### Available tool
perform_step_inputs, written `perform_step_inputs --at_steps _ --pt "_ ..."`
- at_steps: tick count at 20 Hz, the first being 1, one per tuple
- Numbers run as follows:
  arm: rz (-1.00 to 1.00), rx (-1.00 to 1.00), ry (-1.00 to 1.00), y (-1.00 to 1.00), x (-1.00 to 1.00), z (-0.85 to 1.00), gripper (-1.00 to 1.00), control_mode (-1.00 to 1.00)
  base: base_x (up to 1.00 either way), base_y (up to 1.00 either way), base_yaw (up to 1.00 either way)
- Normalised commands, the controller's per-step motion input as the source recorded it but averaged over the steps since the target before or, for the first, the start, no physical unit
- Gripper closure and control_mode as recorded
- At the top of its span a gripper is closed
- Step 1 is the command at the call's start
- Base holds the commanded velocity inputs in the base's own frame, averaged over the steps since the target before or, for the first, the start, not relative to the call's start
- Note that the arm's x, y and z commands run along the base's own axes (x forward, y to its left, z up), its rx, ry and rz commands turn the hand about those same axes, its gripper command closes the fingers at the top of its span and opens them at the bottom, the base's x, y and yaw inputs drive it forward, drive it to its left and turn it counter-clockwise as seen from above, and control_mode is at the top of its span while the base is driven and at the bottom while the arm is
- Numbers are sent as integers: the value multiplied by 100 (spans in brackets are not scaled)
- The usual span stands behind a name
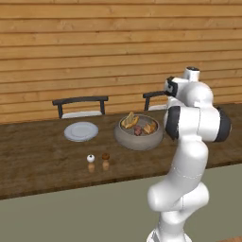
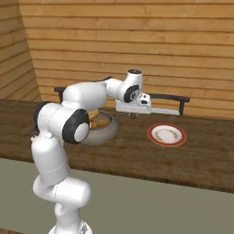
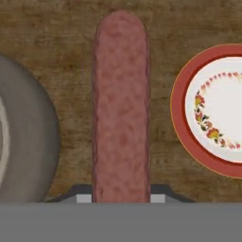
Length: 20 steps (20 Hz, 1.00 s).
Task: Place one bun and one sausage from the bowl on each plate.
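A long reddish-brown sausage (image 3: 121,108) stands straight out between the fingers of my gripper (image 3: 121,199), which is shut on it. It hangs above the wooden table, between the grey stone-like bowl (image 3: 28,142) and the red-rimmed white plate (image 3: 182,108). In the right base view my gripper (image 2: 133,114) hovers just right of the bowl (image 2: 98,135) and left of the red-rimmed plate (image 2: 167,135). The bowl (image 1: 138,140) holds buns (image 1: 130,121) and another sausage (image 1: 138,131). The plain pale plate (image 1: 81,131) lies bare to the left of the bowl.
Two small shakers, one white-topped (image 1: 90,162) and one brown-topped (image 1: 106,160), stand near the table's front edge. Two dark chairs (image 1: 80,106) are behind the table against the wooden plank wall.
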Motion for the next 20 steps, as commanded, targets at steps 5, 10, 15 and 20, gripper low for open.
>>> perform_step_inputs --at_steps 5,10,15,20 --pt "-28 0 21 -100 15 -17 100 -100 0 0 0" --pt "-21 0 7 -100 1 -54 100 -100 0 0 0" --pt "-10 5 0 -100 15 -51 100 -100 0 0 0" --pt "-1 8 -1 -75 8 -55 100 -100 0 0 0"
